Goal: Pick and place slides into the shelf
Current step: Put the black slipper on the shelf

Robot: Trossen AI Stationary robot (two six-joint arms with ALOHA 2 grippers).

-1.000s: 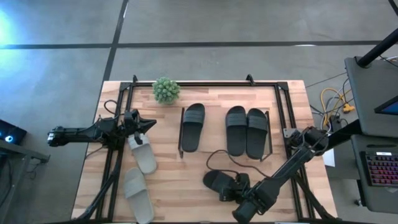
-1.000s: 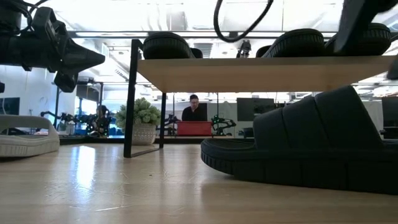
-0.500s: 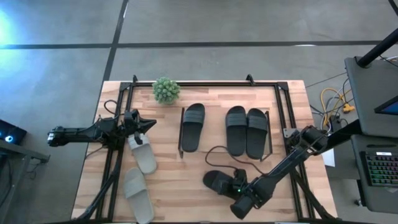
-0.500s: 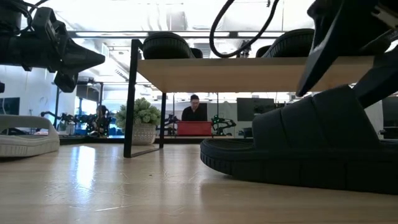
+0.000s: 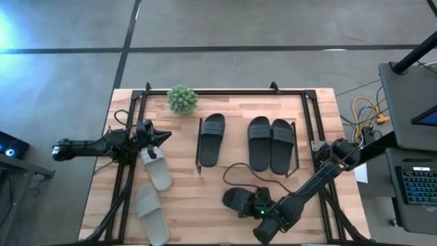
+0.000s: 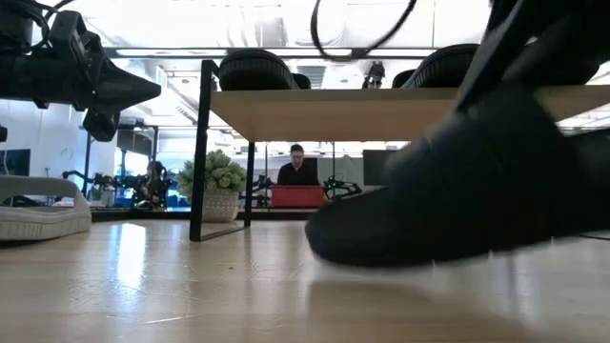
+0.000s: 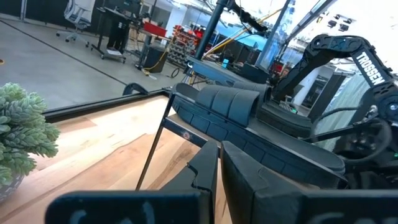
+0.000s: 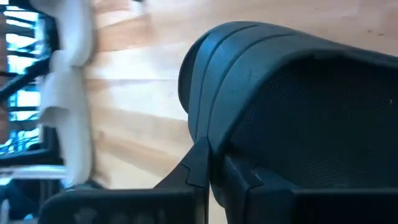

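Three black slides (image 5: 212,140) (image 5: 259,142) (image 5: 281,145) lie on the shelf's pale top board (image 6: 381,112), which stands on thin dark legs (image 6: 202,152). A fourth black slide (image 5: 239,200) is at the table's near side, with my right gripper (image 5: 263,206) shut on it. Two pale slides (image 5: 158,171) (image 5: 151,213) lie soles down on the table at the left. My left gripper (image 5: 158,137) is shut and empty, in the air just beyond the farther pale slide. My right gripper has the black slide by the edge of its broad strap (image 8: 208,140), which runs into the thin gap between the two fingers (image 8: 242,174). The fingers come at it slanting down from above, from the table's right. The slide is tilted: its left end (image 6: 329,238) is down at the table and its right end is raised.
A small potted plant (image 5: 182,99) stands at the far left of the table. A black rail frame (image 5: 307,116) runs around the table's edges. A black cable (image 5: 239,171) loops above the wood between the shelf and the held slide. A person (image 6: 297,164) sits far behind the table.
My right gripper has closed in on the black slide at the near side. The slide has tipped: its end toward the table's right has risen off the wood, while its left end stays low.
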